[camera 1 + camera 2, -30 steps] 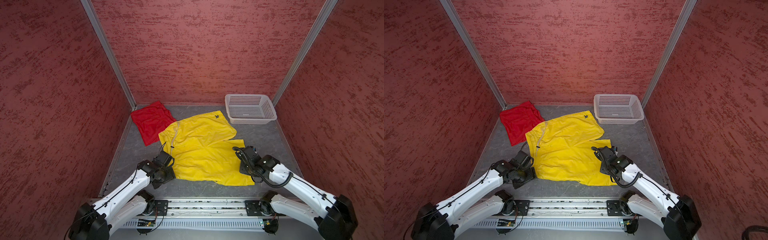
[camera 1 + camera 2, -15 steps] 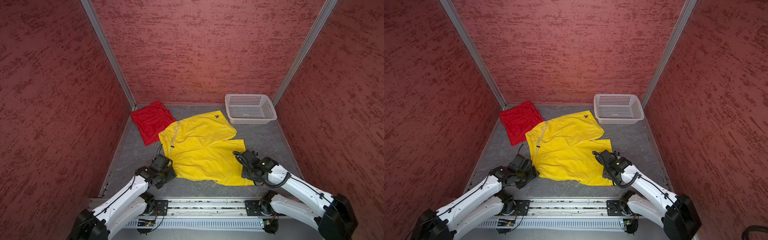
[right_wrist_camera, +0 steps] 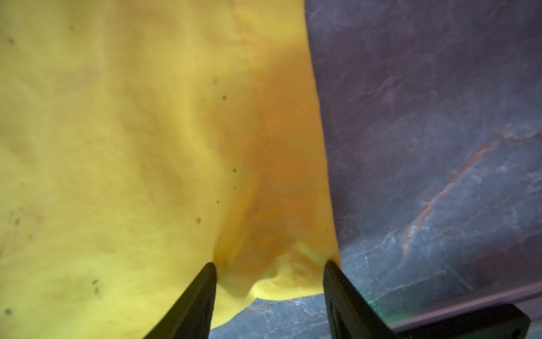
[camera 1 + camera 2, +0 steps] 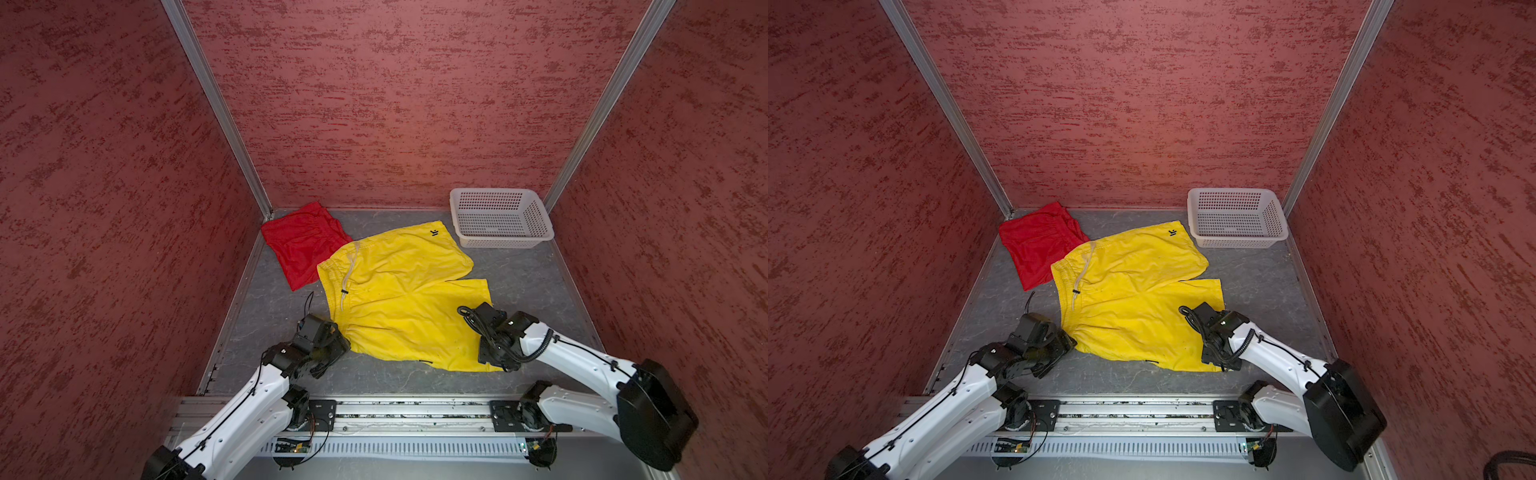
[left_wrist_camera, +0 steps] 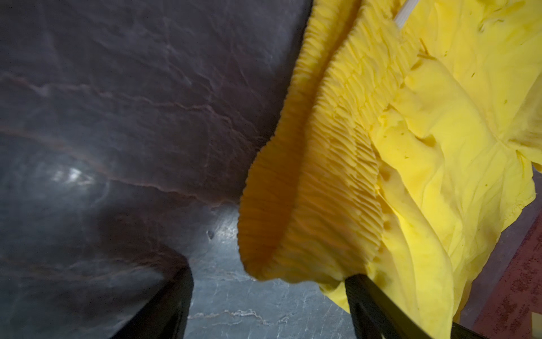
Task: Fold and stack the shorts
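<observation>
Drawn back to the near corners of the yellow shorts [image 4: 399,299], the left fingers [image 5: 167,308] and right fingers [image 3: 196,302] stand apart, seemingly released; the fold is not begun.

Yellow shorts [image 4: 399,291] flat beside red shorts [image 4: 303,245]

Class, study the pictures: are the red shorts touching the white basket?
Apart. Both top views show the red shorts in the far left corner and the white basket far right, with bare grey floor between them.

Mottled red walls [image 4: 395,104], metal corner posts [image 4: 217,104] (silvery), grey veined floor [image 4: 528,282]
</observation>
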You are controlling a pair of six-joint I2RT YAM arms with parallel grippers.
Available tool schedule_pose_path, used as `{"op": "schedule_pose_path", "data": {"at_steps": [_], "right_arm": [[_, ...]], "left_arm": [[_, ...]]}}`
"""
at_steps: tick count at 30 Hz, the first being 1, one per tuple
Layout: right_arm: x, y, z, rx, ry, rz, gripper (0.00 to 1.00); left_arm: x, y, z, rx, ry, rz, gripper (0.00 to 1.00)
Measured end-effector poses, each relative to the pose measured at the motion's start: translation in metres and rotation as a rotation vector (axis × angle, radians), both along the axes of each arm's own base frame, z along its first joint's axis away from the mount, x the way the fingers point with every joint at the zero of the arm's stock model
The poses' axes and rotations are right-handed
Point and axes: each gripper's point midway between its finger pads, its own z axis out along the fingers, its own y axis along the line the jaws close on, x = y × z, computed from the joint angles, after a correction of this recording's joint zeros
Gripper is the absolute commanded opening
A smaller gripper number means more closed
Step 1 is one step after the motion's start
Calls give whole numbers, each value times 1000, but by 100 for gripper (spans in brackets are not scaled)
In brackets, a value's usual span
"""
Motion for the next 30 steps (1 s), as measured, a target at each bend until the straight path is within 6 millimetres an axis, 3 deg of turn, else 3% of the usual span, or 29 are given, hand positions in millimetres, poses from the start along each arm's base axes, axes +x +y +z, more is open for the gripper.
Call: {"op": "schedule_pose_path", "data": {"at_steps": [9,11,16,19,26,28,30], "right_arm": [[2,6,7,8,21,7,73],[1,7,8,20,19,-7,71],[-11,3,3,46,21,-65,70],[-12,2,6,59,4,-90,70],[-16,1,9,90,-15,-154,71],[-23,-1,4,90,3,-167,72],[-29,-4,-2,78,26,-174,72]], "left_arm": [[8,2,39,-75,-125,26,84],[9,4,35,-76,-110,38,81],[5,7,1,-80,-6,62,69],[12,4,-5,-101,1,64,59],[23,-1,-15,-117,30,56,10],[24,0,-18,-114,38,55,1],[28,-1,-17,-110,39,47,0]]}}
